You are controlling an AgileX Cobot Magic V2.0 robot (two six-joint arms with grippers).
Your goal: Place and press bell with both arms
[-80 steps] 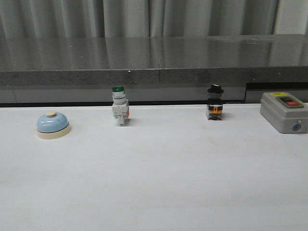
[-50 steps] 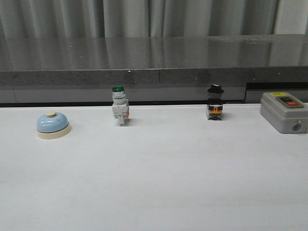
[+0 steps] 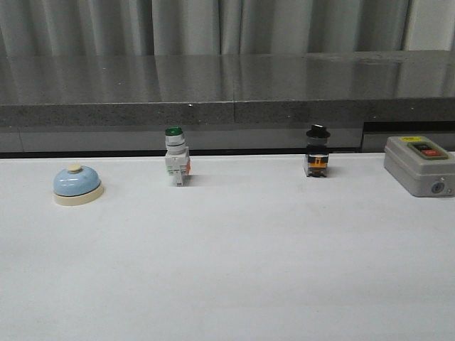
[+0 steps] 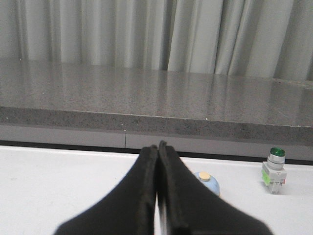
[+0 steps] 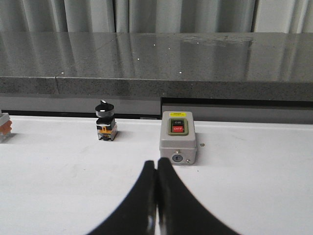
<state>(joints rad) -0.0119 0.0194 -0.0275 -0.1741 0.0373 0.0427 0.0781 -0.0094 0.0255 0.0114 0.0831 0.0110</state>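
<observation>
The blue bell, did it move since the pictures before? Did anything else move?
Nothing visibly changed. The bell sits in the same spot on the white table, untouched. The green-capped switch, the black-knobbed switch and the grey box stayed put too. No arm shows in the front view; in the wrist views the left gripper and right gripper are both closed and empty.

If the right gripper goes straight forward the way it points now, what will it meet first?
Probably the dark stone ledge at the back: the shut right gripper is high enough to pass over the grey switch box, which stands slightly off to one side. Depth is unclear, so the fingertips might only graze the ledge.
</observation>
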